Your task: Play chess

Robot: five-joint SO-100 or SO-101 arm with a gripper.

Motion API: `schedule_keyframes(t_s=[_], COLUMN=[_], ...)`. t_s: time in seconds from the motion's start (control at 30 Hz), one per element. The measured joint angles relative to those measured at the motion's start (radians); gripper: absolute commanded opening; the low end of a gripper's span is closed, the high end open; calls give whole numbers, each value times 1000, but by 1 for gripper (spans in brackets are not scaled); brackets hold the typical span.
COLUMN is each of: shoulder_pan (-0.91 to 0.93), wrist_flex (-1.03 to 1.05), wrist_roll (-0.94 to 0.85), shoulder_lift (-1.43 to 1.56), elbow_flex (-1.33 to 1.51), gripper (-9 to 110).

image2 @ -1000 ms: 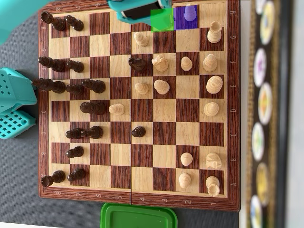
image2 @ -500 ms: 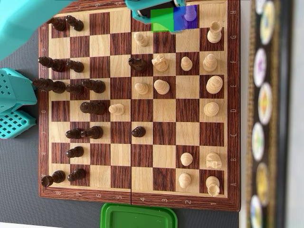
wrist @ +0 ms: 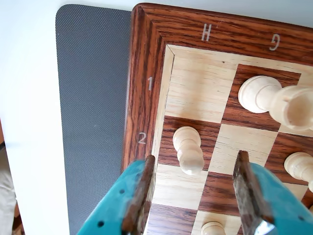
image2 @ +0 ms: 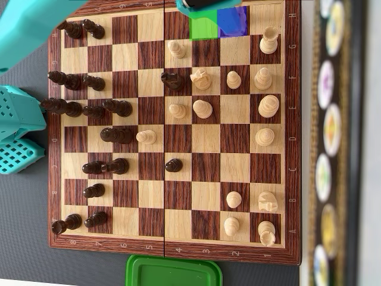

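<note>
Pincer (wrist: 193, 188) spread wide around light pawn (wrist: 187, 149), not touching

A dark gray mat (image2: 24, 226) lies under everything, and its bumpy top and round corner show in the wrist view (wrist: 93, 98). A green plastic lid (image2: 174, 271) sits just past the bottom edge in the overhead view. Two teal plastic boxes with little holes (image2: 19, 128) sit at the left side. Down the right side runs a blurry dark strip with round, bright pictures (image2: 330, 137) on it. A white table (wrist: 29, 122) shows beside the mat.
</note>
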Motion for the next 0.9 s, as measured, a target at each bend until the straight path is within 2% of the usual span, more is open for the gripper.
schedule_keyframes(t_s=[0.9], shoulder_pan=[28], wrist_flex=[0], wrist_roll=[0], shoulder_lift=[-83], elbow_flex=[-43], gripper=[22])
